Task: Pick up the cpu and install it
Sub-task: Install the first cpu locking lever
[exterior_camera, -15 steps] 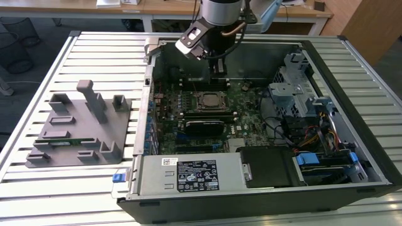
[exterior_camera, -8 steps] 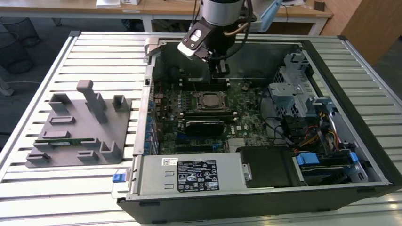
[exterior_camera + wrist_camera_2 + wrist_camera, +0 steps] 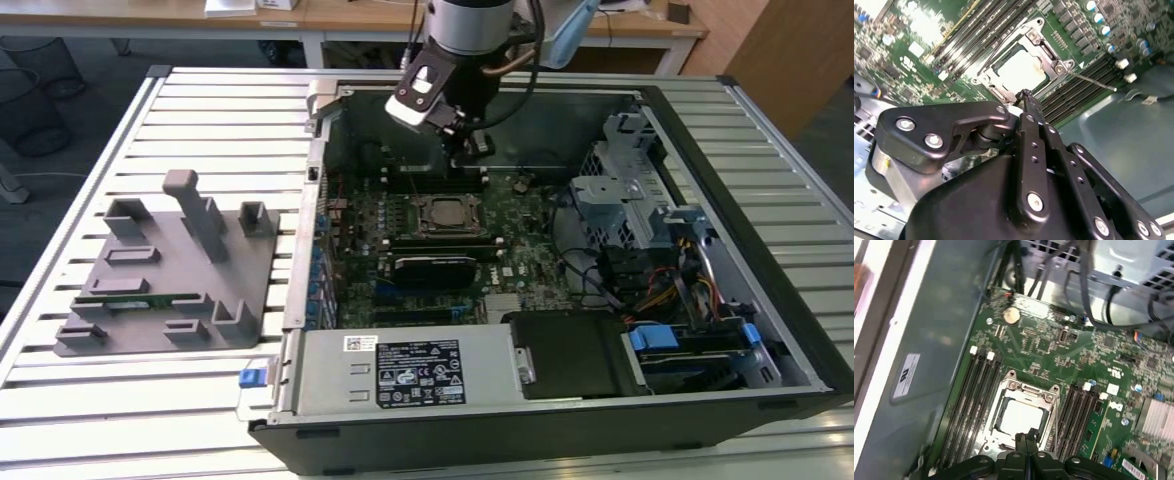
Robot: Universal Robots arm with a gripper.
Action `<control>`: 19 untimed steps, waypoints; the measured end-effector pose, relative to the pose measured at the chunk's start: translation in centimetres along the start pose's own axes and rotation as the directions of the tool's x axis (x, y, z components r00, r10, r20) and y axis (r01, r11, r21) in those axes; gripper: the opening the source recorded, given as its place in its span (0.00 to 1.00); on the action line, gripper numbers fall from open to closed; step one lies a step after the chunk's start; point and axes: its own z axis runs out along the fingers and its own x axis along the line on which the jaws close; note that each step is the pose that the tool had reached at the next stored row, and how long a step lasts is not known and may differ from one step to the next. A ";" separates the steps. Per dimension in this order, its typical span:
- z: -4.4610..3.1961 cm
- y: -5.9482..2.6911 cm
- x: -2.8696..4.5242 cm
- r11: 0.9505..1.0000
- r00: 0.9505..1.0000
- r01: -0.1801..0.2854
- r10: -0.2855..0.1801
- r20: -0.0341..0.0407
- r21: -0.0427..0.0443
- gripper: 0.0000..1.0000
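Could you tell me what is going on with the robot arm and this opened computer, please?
The robot arm has its gripper down inside the open computer case, poised over the motherboard. Its fingers are closed together with nothing between them. In both wrist views the cpu lies inside the socket frame, just beyond the fingertips, so it appears to be in its place. Whether the fingertips touch it cannot be told.

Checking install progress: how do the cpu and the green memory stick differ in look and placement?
The cpu is a silver-grey square; the memory stick is a long thin green strip. The cpu sits in the socket frame; the memory stick rests on the grey fixture outside the case. Neither is in the gripper.
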 end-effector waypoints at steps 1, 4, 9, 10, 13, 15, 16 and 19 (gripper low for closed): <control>0.00 0.00 0.00 1.000 1.000 0.018 -0.018 0.000 0.000 0.11; 0.01 0.00 0.00 0.997 0.997 0.072 -0.072 -0.001 0.001 0.11; 0.03 0.00 0.00 0.987 0.987 0.163 -0.163 -0.001 0.002 0.11; 0.04 0.00 0.00 0.984 0.984 0.181 -0.181 -0.001 0.003 0.11; 0.08 0.00 0.00 0.972 0.972 0.233 -0.233 -0.002 0.003 0.11; 0.12 0.00 0.00 0.963 0.963 0.269 -0.269 -0.003 0.003 0.11; 0.15 0.00 0.00 0.958 0.958 0.286 -0.286 -0.004 0.003 0.11; 0.21 -0.01 0.00 0.941 0.941 0.339 -0.339 -0.005 0.003 0.11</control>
